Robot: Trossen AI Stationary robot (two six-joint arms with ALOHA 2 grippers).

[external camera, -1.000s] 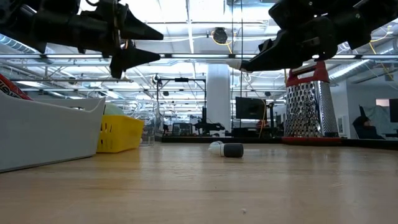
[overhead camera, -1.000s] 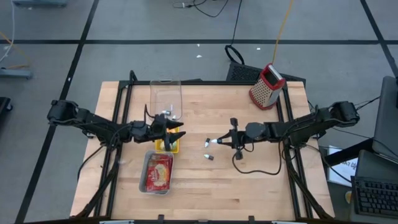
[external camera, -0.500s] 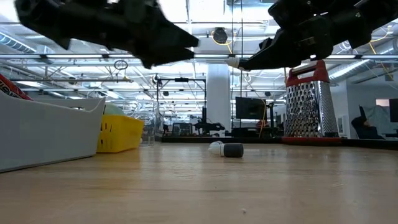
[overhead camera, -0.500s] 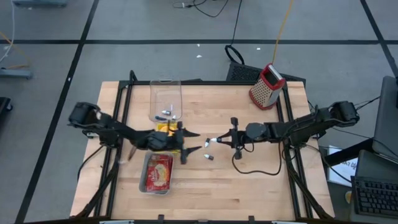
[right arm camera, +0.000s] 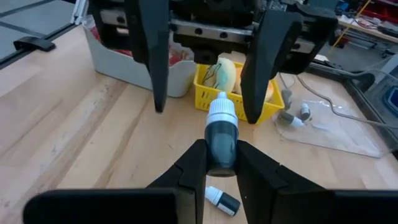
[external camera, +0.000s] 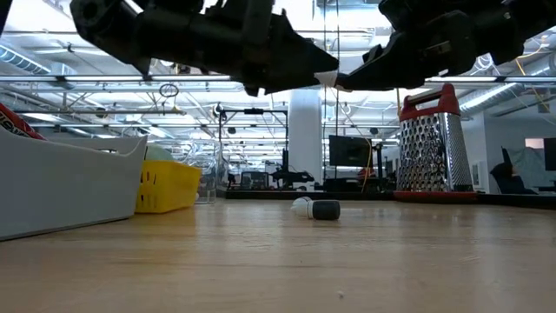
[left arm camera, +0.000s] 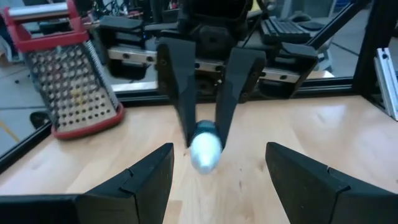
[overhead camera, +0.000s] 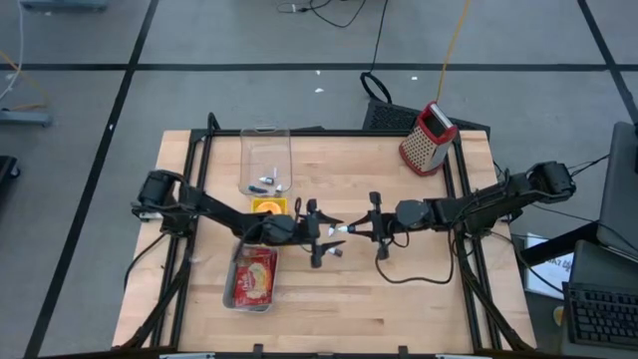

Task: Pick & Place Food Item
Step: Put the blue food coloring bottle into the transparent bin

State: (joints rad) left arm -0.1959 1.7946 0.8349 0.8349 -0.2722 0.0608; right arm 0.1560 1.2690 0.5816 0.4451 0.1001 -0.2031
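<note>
Right tool (right arm camera: pixel 221 163) clamped on a small dark vial with white cap (right arm camera: pixel 221 134), held above mid-bench, tip pointing left. Left tool (overhead camera: pixel 321 230) jaws spread wide, empty, nose-to-nose with the vial, cap sitting between its fingers (left arm camera: pixel 134 183). Second vial (external camera: pixel 319 209) lies on the bench (overhead camera: pixel 419 289) just below. Yellow basket (right arm camera: pixel 268 102) holding a food item (right arm camera: pixel 225 73) sits left of centre, grey tray (overhead camera: pixel 253 277) nearer, grater (overhead camera: pixel 429 138) at far right

We've got a yellow basket (right arm camera: pixel 214 99), a red-topped silver grater (overhead camera: pixel 428 137) (holes all over it), and a dark grey vial (right arm camera: pixel 221 138) with a white cap.
</note>
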